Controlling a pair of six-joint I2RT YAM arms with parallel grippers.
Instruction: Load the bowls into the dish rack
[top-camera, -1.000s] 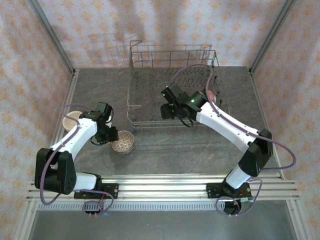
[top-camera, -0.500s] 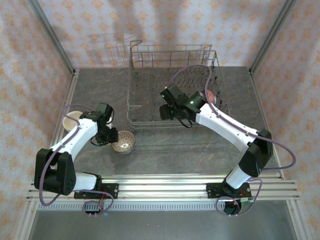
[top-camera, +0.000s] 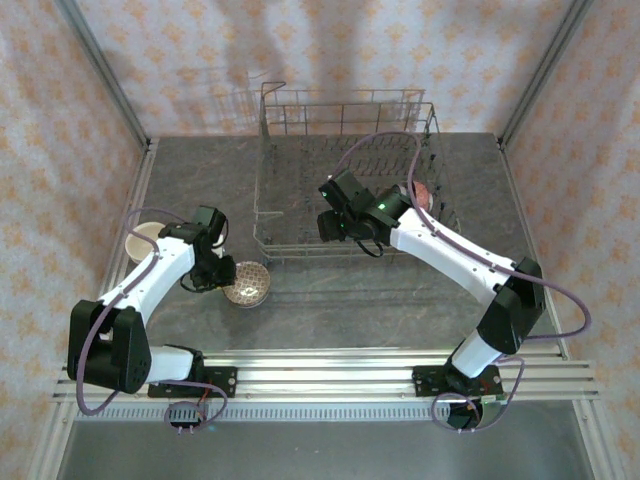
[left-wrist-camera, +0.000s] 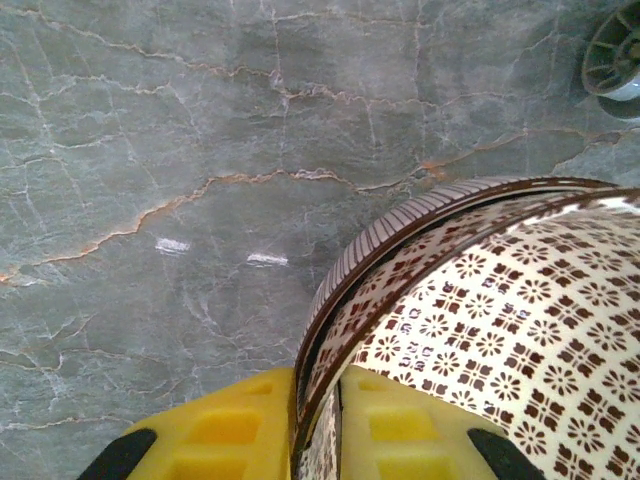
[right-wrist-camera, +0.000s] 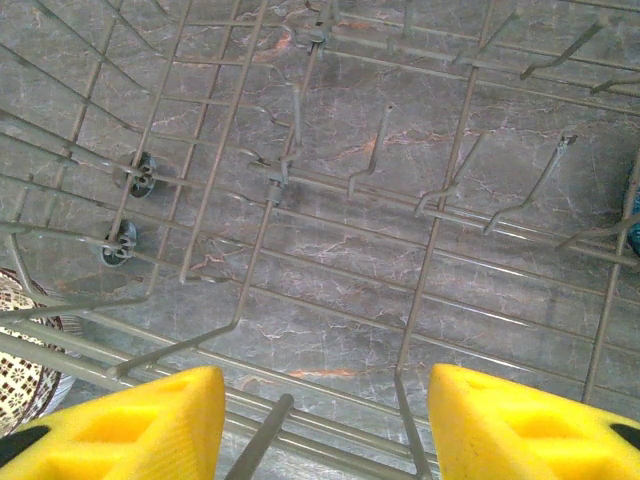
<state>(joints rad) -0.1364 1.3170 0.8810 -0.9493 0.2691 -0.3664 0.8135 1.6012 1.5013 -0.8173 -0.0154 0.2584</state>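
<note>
Left tool (left-wrist-camera: 318, 425) pinches the rim of a brown patterned bowl (left-wrist-camera: 480, 330), one yellow pad inside the wall and one outside, seen from the left wrist. From overhead, the left tool (top-camera: 214, 276) and the brown patterned bowl (top-camera: 247, 283) are on the grey marbled worktop (top-camera: 350, 305), near the front-left corner of the dish rack (top-camera: 345, 100) but outside it. A cream bowl (top-camera: 143, 235) rests further left on the worktop, near its left edge and well apart from the rack. Right tool (right-wrist-camera: 325, 425) hangs with its yellow pads spread wide above the wire floor and upright tines of the dish rack (right-wrist-camera: 270, 195), gripping nothing; overhead, the right tool (top-camera: 335, 222) sits over the rack's front half. A pinkish bowl (top-camera: 424, 191) shows by the rack's right wall, partly hidden behind the right arm.
</note>
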